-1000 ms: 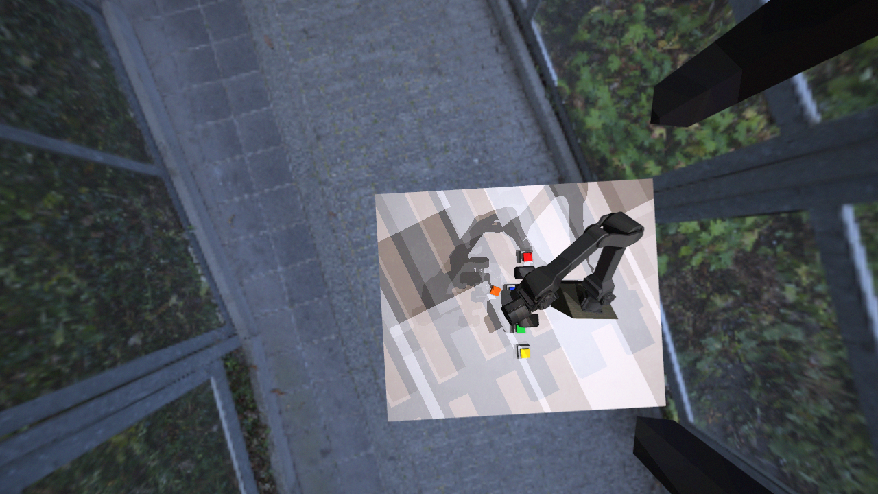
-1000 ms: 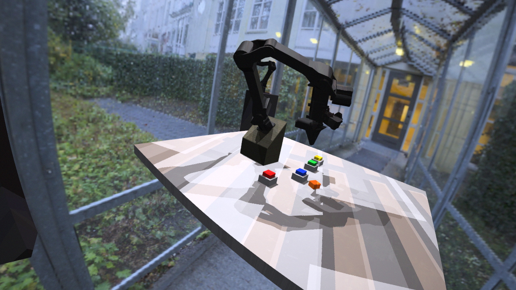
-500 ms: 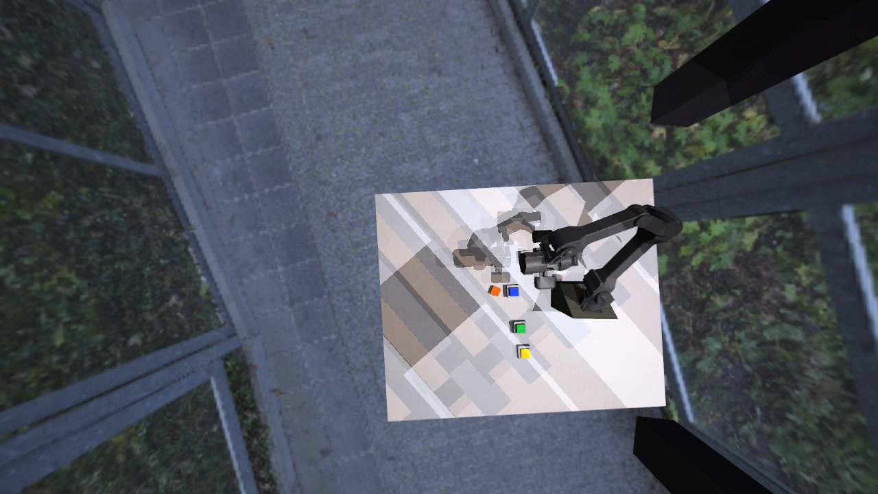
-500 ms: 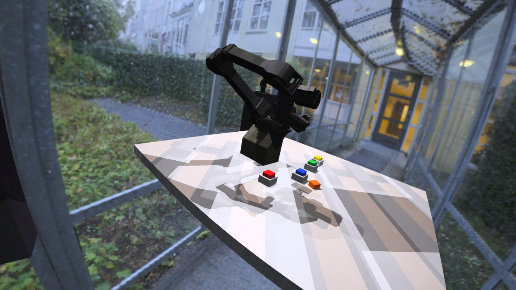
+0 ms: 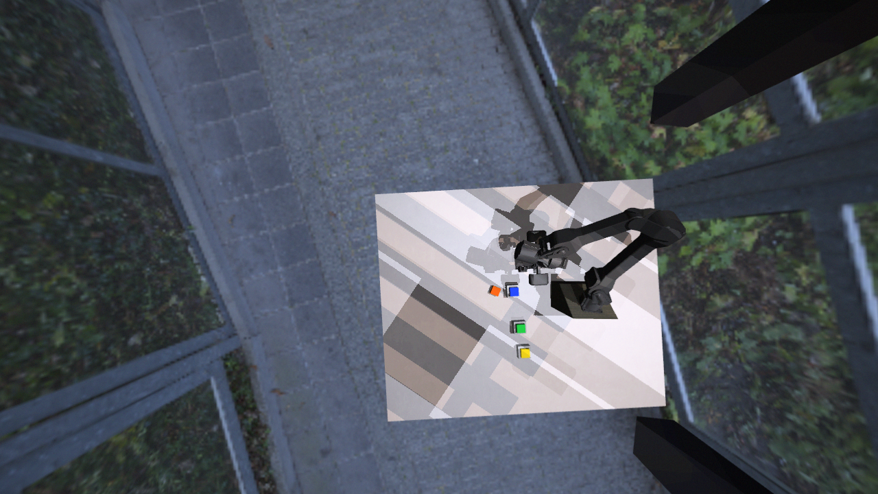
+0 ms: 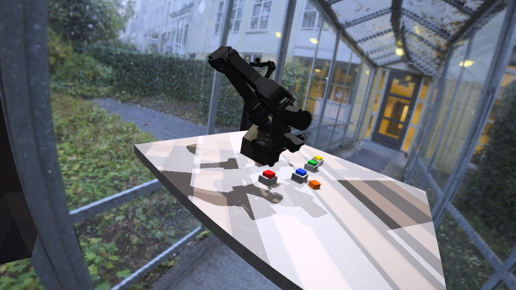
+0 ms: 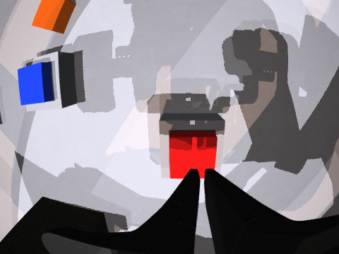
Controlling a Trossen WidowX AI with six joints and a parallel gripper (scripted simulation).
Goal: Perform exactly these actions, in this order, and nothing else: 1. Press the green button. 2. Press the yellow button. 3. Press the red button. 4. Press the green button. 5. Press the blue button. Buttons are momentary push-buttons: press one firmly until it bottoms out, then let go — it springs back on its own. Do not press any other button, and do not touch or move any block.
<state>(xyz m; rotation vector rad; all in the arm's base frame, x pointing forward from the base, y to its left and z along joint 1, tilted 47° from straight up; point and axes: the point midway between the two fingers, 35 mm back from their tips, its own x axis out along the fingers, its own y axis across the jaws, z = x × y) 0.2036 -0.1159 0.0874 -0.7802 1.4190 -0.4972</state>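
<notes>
The red button (image 6: 268,174) (image 7: 193,152) sits on its grey base on the table (image 5: 614,368) (image 6: 324,234), in front of the arm's base. My gripper (image 5: 527,258) (image 6: 272,160) (image 7: 200,176) is shut with nothing in it, and its tips hang just over the red button's near edge; I cannot tell whether they touch it. In the top view the gripper hides the red button. The blue button (image 5: 514,291) (image 6: 300,172) (image 7: 34,84) stands to one side. The green button (image 5: 520,328) (image 6: 312,162) and the yellow button (image 5: 525,353) (image 6: 317,158) stand farther along the row.
An orange block (image 5: 494,290) (image 6: 314,184) (image 7: 53,13) lies close beside the blue button. The arm's dark base block (image 5: 579,300) stands on the table near the buttons.
</notes>
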